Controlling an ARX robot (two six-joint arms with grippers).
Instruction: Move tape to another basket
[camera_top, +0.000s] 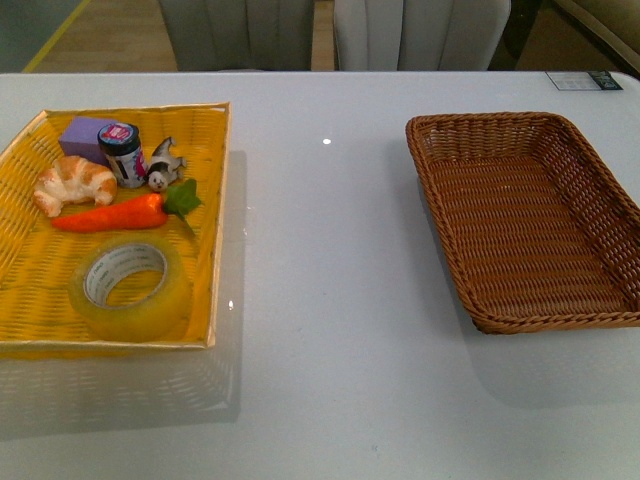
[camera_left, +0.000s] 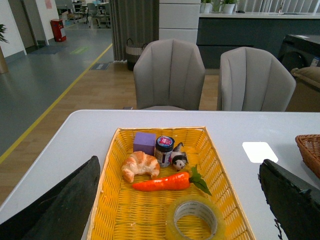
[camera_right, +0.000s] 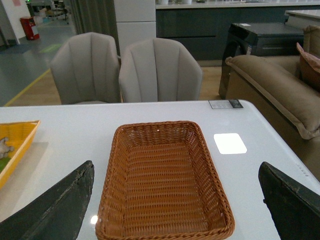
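1. Looking from the front: finds the tape (camera_top: 132, 290) lying flat, hole upward, inside the yellow tray (camera_top: 222, 200) at its near end, just in front of the carrot (camera_top: 110, 215). Places the croissant (camera_top: 73, 185), jar (camera_top: 122, 153) and purple block (camera_top: 80, 133) toward the tray's far end. Leaves the roll clear of that clutter, so probably easy to reach from above. Sets the basket (camera_top: 520, 322) well to the right of the tray, apart from it and holding nothing, ready as the drop spot. Shows neither arm.

2. Turning to the left wrist: shows the left gripper (camera_left: 180, 160) raised on the near side of the tray, fingers (camera_left: 65, 205) spread wide and gripping nothing. Frames the tape low between them, untouched. Seems posed this way to straddle the roll on the way down.

3. Turning to the right wrist: shows the right gripper (camera_right: 176, 164) off to the tray's right, facing the basket, spread just as wide with nothing between its fingers. Looks parked out of the left arm's path. Catches only a corner of the tray, and no tape.
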